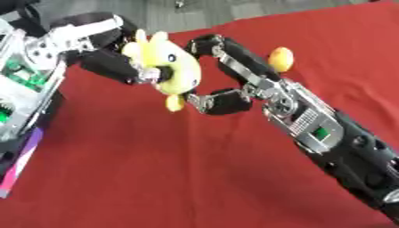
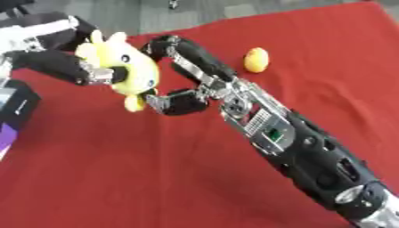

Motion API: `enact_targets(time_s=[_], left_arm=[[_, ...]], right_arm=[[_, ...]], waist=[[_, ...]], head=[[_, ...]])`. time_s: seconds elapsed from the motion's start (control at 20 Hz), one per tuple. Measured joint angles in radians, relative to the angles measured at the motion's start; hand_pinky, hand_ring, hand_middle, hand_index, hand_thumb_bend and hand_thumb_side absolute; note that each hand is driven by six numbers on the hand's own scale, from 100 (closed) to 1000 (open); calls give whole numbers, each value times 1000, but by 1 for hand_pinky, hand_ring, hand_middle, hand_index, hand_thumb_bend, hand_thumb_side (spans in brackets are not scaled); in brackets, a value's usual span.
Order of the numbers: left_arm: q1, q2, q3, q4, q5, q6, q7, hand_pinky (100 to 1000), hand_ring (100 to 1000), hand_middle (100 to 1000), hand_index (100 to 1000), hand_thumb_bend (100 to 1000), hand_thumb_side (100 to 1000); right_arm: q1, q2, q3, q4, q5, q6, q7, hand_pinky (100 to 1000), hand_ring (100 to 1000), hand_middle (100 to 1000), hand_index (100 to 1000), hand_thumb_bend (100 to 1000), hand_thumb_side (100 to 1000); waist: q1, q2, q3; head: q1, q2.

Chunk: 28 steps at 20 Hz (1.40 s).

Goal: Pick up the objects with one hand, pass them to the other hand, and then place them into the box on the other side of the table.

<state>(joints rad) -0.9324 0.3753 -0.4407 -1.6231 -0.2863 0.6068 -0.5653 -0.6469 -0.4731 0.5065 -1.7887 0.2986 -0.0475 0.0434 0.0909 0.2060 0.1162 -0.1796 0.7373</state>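
A yellow plush toy (image 1: 176,63) with a small face hangs above the red cloth, at upper left. My left hand (image 1: 117,67) comes in from the left with its fingers curled round the toy's left side. My right hand (image 1: 257,82) reaches in from the lower right. Its fingers (image 1: 209,44) arch beside the toy's top and its thumb (image 1: 221,100) lies by the toy's yellow foot. The two are spread in a wide C, with the toy held between their tips. A small yellow-orange rounded object (image 2: 256,59) lies on the cloth beyond my right hand.
A red cloth (image 1: 156,169) covers the table. At the left edge stands a dark box (image 2: 14,107) with a purple and white side (image 1: 23,160). Grey floor shows past the cloth's far edge.
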Motion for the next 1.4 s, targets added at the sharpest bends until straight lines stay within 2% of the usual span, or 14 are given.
enact_targets(time_s=[0.15, 0.3, 0.4, 0.45, 0.6, 0.75, 1.05, 1.4], left_arm=[[0, -5, -1, 2, 8, 6, 7, 747, 578, 445, 435, 261, 100], [1, -7, -1, 6, 9, 7, 9, 742, 568, 430, 419, 285, 100], [1, -7, -1, 7, 8, 7, 9, 739, 557, 414, 410, 316, 100], [1, -7, -1, 7, 4, 6, 10, 738, 552, 408, 408, 326, 100], [5, -7, -1, 12, -7, 4, 8, 735, 536, 394, 405, 355, 100], [8, -7, -1, 12, -15, -1, 8, 732, 529, 382, 404, 372, 100], [9, -7, 4, 2, -25, -1, 31, 726, 532, 393, 440, 399, 100], [11, -7, 8, 0, -14, 15, 58, 715, 529, 389, 449, 427, 100]], right_arm=[[0, 0, 0, 0, -4, 4, -4, 759, 646, 606, 692, 191, 100], [1, 0, -2, 0, -14, 9, -13, 765, 668, 645, 732, 278, 100], [1, 0, -2, -2, -21, 12, -16, 788, 709, 698, 782, 384, 214], [1, 0, -2, -5, -23, 12, -17, 794, 722, 715, 798, 403, 249], [1, 0, -3, -16, -23, 12, -17, 812, 755, 757, 841, 429, 345], [1, 0, -3, -18, -19, 16, -14, 819, 770, 778, 869, 436, 393], [1, 0, -5, -23, 2, 37, -18, 829, 791, 802, 897, 440, 445], [2, -3, -5, -35, 5, 52, -13, 828, 790, 801, 894, 437, 446]], waist=[[0, 0, -2], [0, 0, -5], [0, 0, -5], [0, 0, -5], [0, 0, -5], [0, 0, -5], [0, 0, -5], [0, 0, -6]], head=[[0, 0], [0, 0], [0, 0], [0, 0], [1, 0], [1, 0], [1, 1], [3, 1]])
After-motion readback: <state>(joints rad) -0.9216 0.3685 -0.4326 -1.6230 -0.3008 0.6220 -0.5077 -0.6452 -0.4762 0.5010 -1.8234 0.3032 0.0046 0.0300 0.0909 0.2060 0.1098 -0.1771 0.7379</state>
